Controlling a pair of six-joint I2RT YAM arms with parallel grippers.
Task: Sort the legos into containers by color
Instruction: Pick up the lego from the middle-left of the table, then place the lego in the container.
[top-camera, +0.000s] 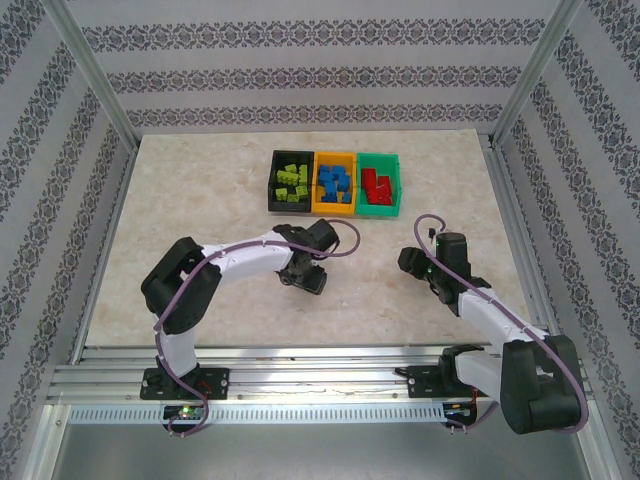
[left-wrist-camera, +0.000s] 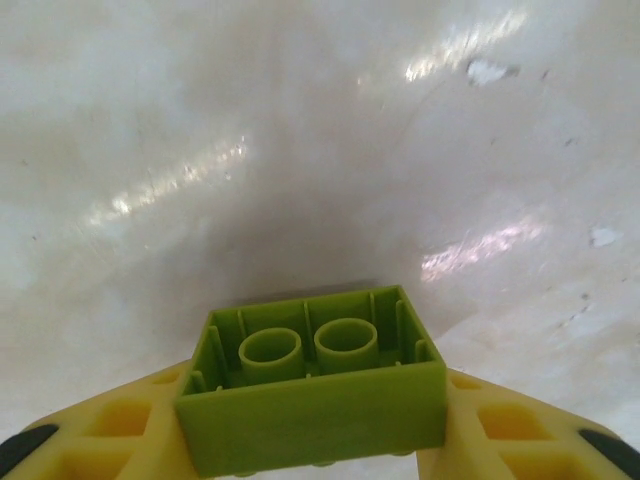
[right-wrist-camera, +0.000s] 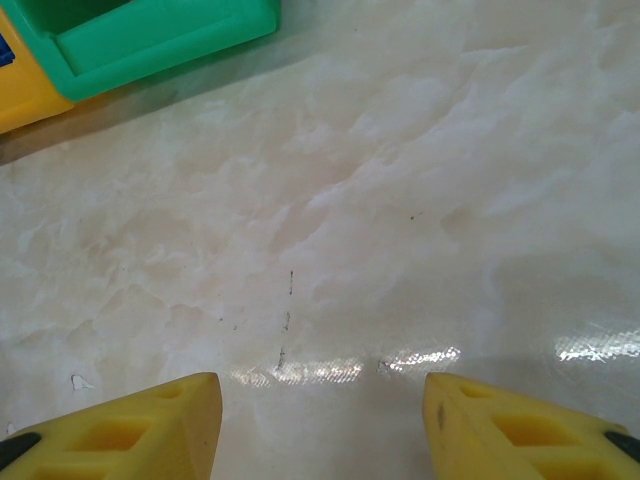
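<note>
Lime lego (left-wrist-camera: 315, 395) sits between the yellow fingers (left-wrist-camera: 110, 430) of our left tool (top-camera: 303, 278), with its hollow underside and two tubes facing the wrist camera. Both fingers press on its sides, so we read the left tool as closed on that brick. We cannot tell whether it is clear of the table (top-camera: 200, 220); a dark shadow lies on the marble just beyond it. From above, the left tool is at mid-table, in front of the black bin (top-camera: 272, 185) and apart from it.

Right tool (right-wrist-camera: 320, 420): fingers spread, nothing between them, bare marble underneath. It hangs near the front of the green bin (right-wrist-camera: 160, 40), whose corner is at the top left of the wrist view. An edge of the orange-yellow bin (right-wrist-camera: 15, 95) shows beside it.

Bins stand in a row at the far side, touching:
- black, on the left, holds lime legos (top-camera: 291, 181)
- orange-yellow, in the middle, holds blue legos (top-camera: 334, 184)
- green, on the right, holds red legos (top-camera: 375, 184)
</note>
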